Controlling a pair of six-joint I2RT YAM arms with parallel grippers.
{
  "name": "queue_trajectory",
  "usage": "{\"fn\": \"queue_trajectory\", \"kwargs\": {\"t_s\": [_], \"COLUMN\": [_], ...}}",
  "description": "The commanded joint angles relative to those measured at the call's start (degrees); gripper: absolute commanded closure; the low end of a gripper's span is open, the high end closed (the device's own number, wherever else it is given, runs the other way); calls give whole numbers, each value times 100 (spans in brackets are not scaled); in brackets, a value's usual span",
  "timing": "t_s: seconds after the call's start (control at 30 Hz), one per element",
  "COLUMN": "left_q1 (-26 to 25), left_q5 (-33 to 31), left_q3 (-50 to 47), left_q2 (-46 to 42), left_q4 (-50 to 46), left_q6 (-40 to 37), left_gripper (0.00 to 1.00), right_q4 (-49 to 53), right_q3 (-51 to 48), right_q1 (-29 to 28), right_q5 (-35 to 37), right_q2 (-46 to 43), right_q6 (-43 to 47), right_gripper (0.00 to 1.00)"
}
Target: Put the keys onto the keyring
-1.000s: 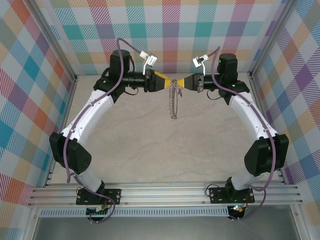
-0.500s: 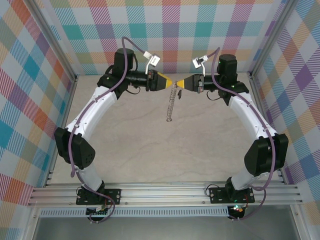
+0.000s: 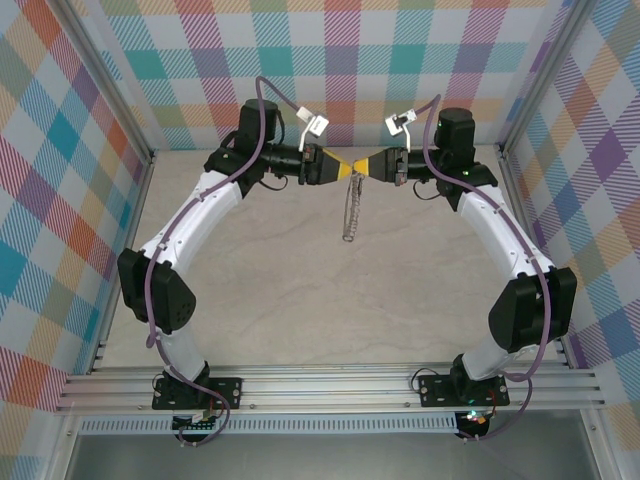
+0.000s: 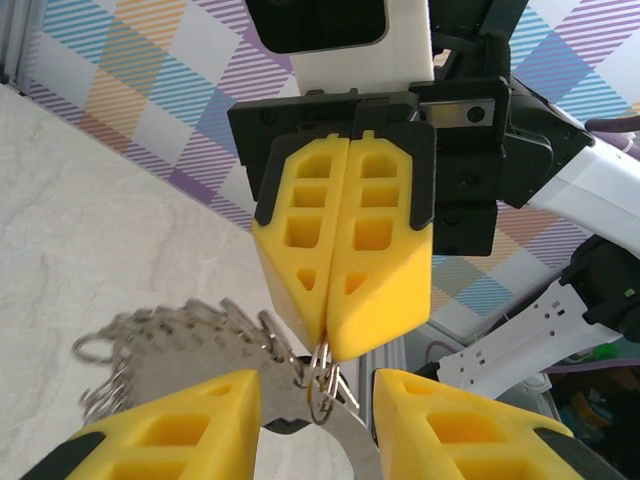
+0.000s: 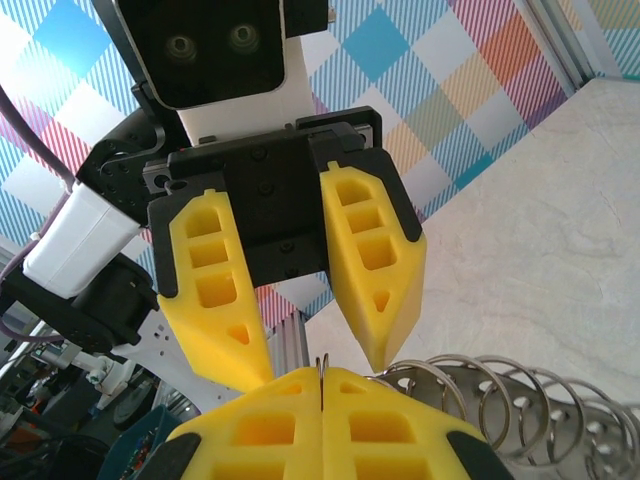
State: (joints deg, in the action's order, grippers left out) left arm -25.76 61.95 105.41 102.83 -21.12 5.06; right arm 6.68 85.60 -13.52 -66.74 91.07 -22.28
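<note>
Left gripper (image 4: 315, 405), jaws part open and narrowed, seemingly empty, has closed in around right gripper (image 4: 327, 343), whose shut tips pinch the thin grey scalloped metal keyring (image 4: 165, 350) dangling below. Likely a handover or regrasp.

1. Table (image 3: 300, 300): pale cream top, marbled with faint grey veins, matt and level.
2. Walls (image 3: 50, 200): plaid panels in many colours, standing at the left, far and right edges of the top, framed by grey metal posts (image 3: 112, 90).
3. Rail (image 3: 330, 385): slotted aluminium bars along the near edge, just beside the top.
4. Left base plate (image 3: 197, 392) and right base plate (image 3: 462, 388): black, bolted on the rail, well apart.
5. Keyring (image 3: 348, 205): hanging over the far middle of the top; contact of its low end with the top not discernible.
</note>
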Motion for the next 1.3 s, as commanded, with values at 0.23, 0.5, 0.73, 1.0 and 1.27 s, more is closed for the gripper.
{"fn": "queue_trajectory", "kwargs": {"t_s": [0.23, 0.5, 0.73, 1.0, 1.27], "left_q1": [-106, -126, -129, -147, -144], "left_q5": [149, 194, 219, 88, -408], "left_q3": [296, 275, 201, 115, -173], "left_q2": [88, 115, 71, 1, -246], "left_q4": [-65, -139, -131, 229, 899], "left_q6": [-80, -146, -184, 77, 526], "left_gripper": [69, 73, 86, 100, 100], "right_q4": [-226, -228, -229, -277, -505], "right_q3": [-88, -105, -95, -148, -570], "right_q1": [-1, -7, 4, -5, 8], "right_q5": [-227, -191, -171, -119, 105], "right_q2": [12, 31, 43, -19, -420], "right_q6": [-37, -37, -38, -124, -230], "right_gripper": [100, 100, 100, 100, 73]}}
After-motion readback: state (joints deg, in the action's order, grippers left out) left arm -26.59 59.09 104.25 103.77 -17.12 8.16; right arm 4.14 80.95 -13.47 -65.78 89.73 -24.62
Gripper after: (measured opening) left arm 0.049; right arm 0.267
